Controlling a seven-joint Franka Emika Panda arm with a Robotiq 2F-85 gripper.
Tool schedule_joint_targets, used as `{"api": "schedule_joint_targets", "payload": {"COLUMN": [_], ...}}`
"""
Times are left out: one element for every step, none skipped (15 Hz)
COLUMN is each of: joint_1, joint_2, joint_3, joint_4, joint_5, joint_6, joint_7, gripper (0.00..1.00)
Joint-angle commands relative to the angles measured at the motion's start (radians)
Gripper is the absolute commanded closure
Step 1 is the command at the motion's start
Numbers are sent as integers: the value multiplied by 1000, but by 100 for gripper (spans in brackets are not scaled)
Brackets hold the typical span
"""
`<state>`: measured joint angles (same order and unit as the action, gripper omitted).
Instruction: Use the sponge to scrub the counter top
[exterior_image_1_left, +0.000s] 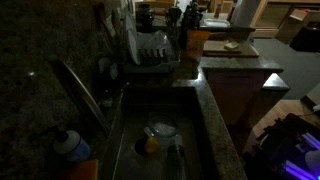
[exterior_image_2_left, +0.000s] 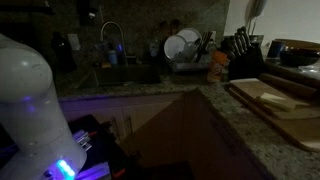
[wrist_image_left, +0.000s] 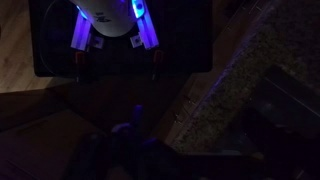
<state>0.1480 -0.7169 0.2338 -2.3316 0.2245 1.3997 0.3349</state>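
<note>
The scene is very dark. The granite counter top (exterior_image_1_left: 213, 108) runs beside the sink and also shows in an exterior view (exterior_image_2_left: 250, 132) and as a speckled strip in the wrist view (wrist_image_left: 238, 72). A small pale block, apparently the sponge (exterior_image_1_left: 232, 44), lies on the wooden cutting board (exterior_image_1_left: 245, 51); it shows in both exterior views (exterior_image_2_left: 272, 98). My white arm (exterior_image_2_left: 30, 95) stands off the counter, low by the cabinets, lit purple (exterior_image_1_left: 298, 152). In the wrist view my jaws are lost in darkness, so I cannot tell whether they are open or shut. They are far from the sponge.
The sink (exterior_image_1_left: 195, 150) holds a round dish (exterior_image_1_left: 162, 130) and a yellow-orange object (exterior_image_1_left: 150, 144). A faucet (exterior_image_1_left: 82, 92), a dish rack (exterior_image_1_left: 150, 50) with plates and a knife block (exterior_image_2_left: 243, 62) stand on the counter. My base glows blue (wrist_image_left: 115, 25).
</note>
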Motion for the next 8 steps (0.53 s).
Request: {"api": "schedule_joint_targets", "payload": {"joint_1": [-18, -59, -85, -107, -134, -164, -192, -222], "joint_2": [-2, -23, -31, -39, -48, -55, -65, -73], "joint_3": [12, -2, -29, -59, -90, -128, -166, -208], "joint_4": [2, -16, -12, -1, 8, 15, 10, 15], "joint_5": [6, -50, -74, -121, -171, -217, -256, -291], "joint_6": [-4, 62, 86, 106, 130, 155, 192, 225], "joint_7": [-9, 1, 10, -8, -24, -36, -46, -58], "gripper": [0, 0, 0, 0, 0, 0, 0, 0]}}
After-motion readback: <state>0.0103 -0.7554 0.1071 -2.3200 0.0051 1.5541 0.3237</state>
